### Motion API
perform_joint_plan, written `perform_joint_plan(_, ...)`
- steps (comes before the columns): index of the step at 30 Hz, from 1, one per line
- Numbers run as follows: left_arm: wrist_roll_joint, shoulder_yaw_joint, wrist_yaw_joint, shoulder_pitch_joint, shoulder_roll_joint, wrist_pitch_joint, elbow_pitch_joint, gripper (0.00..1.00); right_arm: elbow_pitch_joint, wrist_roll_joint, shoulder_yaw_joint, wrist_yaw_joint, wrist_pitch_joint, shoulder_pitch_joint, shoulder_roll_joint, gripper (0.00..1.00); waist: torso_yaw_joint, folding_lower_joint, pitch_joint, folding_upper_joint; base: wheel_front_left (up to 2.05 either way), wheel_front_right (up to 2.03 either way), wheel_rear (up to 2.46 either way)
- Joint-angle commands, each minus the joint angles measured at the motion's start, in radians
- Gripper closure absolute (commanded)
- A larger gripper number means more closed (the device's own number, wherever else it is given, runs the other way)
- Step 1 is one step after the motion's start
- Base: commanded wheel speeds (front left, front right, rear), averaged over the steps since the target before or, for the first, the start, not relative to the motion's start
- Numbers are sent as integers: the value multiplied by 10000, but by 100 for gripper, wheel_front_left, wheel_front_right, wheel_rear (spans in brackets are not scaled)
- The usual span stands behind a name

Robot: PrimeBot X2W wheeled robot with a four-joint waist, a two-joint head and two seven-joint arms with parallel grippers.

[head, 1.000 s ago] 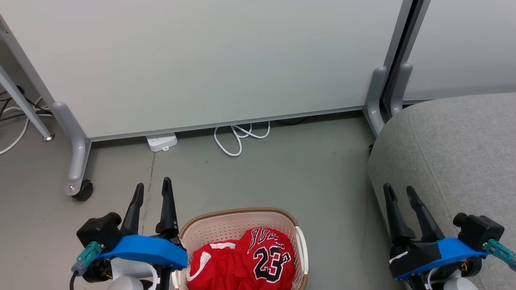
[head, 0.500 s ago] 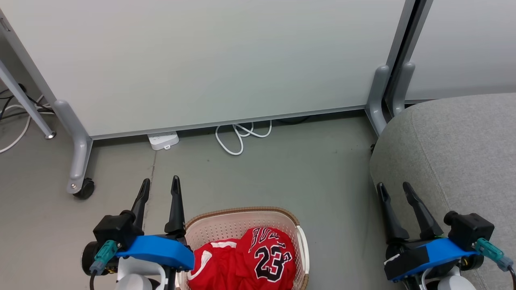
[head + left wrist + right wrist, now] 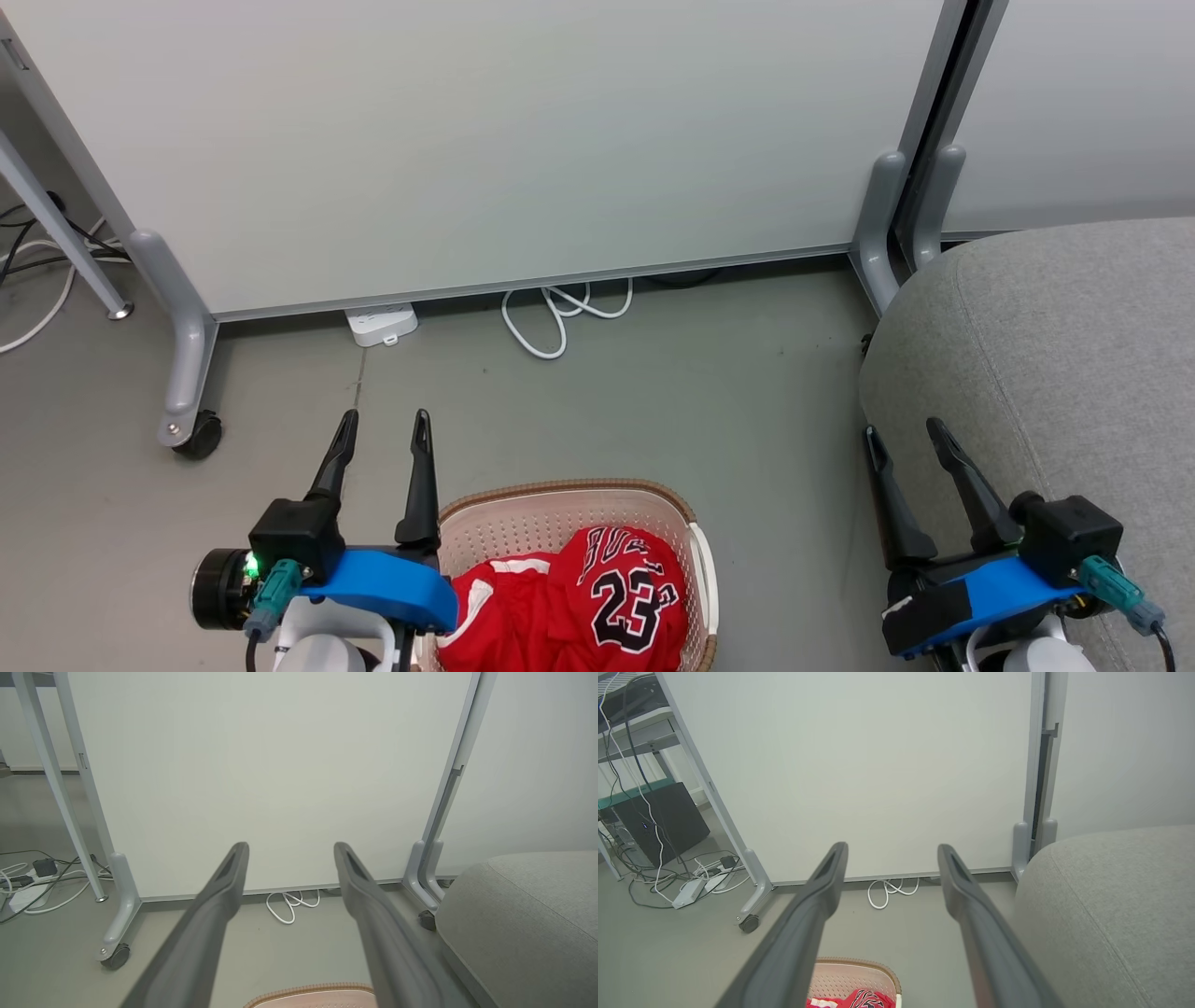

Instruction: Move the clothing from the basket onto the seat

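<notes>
The cream basket [image 3: 551, 511] with its brown braided rim stands on the floor at the bottom middle of the head view. Red clothing [image 3: 569, 607] lies inside it, the "23" jersey on top beside a red piece with white trim. My left gripper [image 3: 385, 426] hovers open just left of the basket, nothing between its fingers. My right gripper [image 3: 904, 435] is open at the near edge of the grey seat [image 3: 1055, 345]. The basket rim [image 3: 310, 993] peeks below the left gripper [image 3: 289, 848] in its wrist view. Basket and clothing [image 3: 859, 998] also show under the open right gripper [image 3: 892, 848], the seat [image 3: 1106, 905] to its right.
A white partition panel [image 3: 485, 140] on grey castor legs [image 3: 191, 373] closes the far side. A white power strip [image 3: 381, 325] and a coiled white cable [image 3: 560, 313] lie under it. Cables and a dark box [image 3: 658, 821] sit off to the left.
My left gripper has shifted right, closer to the basket's left rim. My right gripper has drifted slightly left and up. Both stayed open; the clothing has not moved.
</notes>
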Motion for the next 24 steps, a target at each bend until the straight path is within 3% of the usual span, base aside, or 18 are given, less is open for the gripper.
perform_joint_plan(1, 223, -52, 70, -185, 40, -111, -5, 0, -22, -240, -1, 20, -125, -138, -55, 0, 4, 0, -2, 0, 0, 0, 0)
perform_joint_plan(11, 692, 73, -106, -141, 43, -291, 40, 0, -109, -992, -120, 22, -310, -34, -19, 0, 38, 0, -3, 0, 0, 0, 0)
perform_joint_plan(24, 546, 314, -222, 41, 40, -432, 227, 0, -149, -1568, -398, 16, -439, 224, 80, 0, 66, 0, -47, 0, 0, 0, 0)
